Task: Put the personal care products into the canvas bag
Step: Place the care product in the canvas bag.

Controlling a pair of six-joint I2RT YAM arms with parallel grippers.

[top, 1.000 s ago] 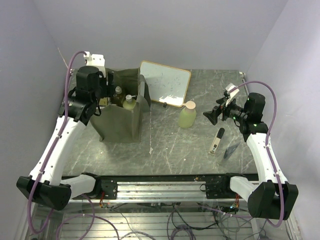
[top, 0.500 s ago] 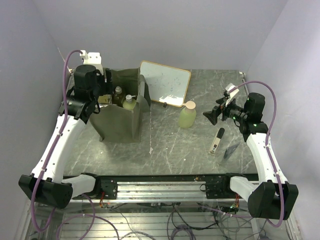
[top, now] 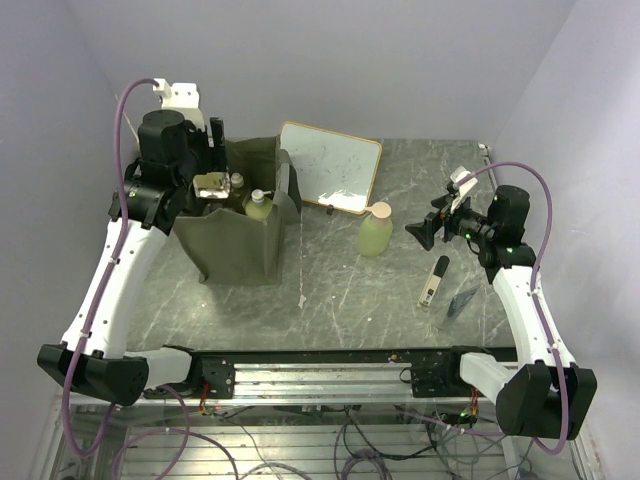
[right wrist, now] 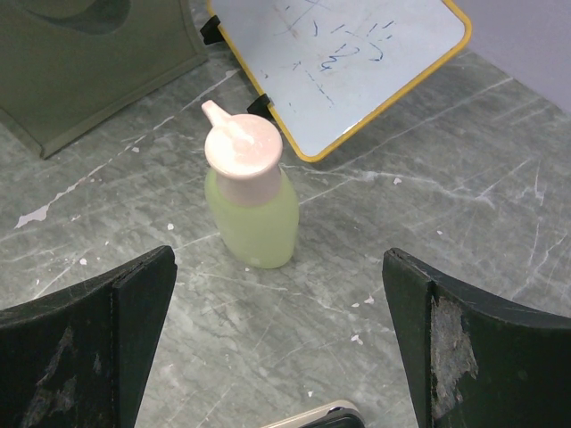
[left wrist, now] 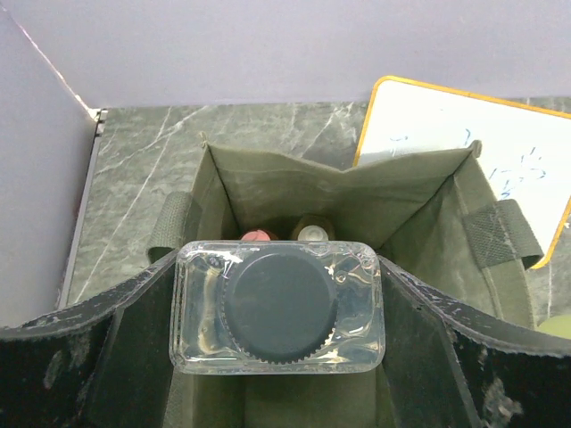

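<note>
The left hand (top: pixel 212 180) pinches a clear black-capped bottle (left wrist: pixel 279 316) by its sides, right above the open mouth of the canvas bag (top: pixel 235 248). A pump bottle (top: pixel 258 204) and a pink cap (left wrist: pixel 257 235) show inside the bag. Just right of the bag sits the whiteboard (top: pixel 330 167). Further right, a green pink-capped bottle (right wrist: pixel 252 214) stands upright on the desk (top: pixel 340 295). A white black-capped bottle (top: pixel 434 281) lies flat near the right hand (top: pixel 425 231), which is spread wide and holds nothing.

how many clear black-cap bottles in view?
1. One clear bottle in the left fingers over the canvas bag; white black-capped bottle lying on the table, right side. Bag interior partly hidden.
</note>
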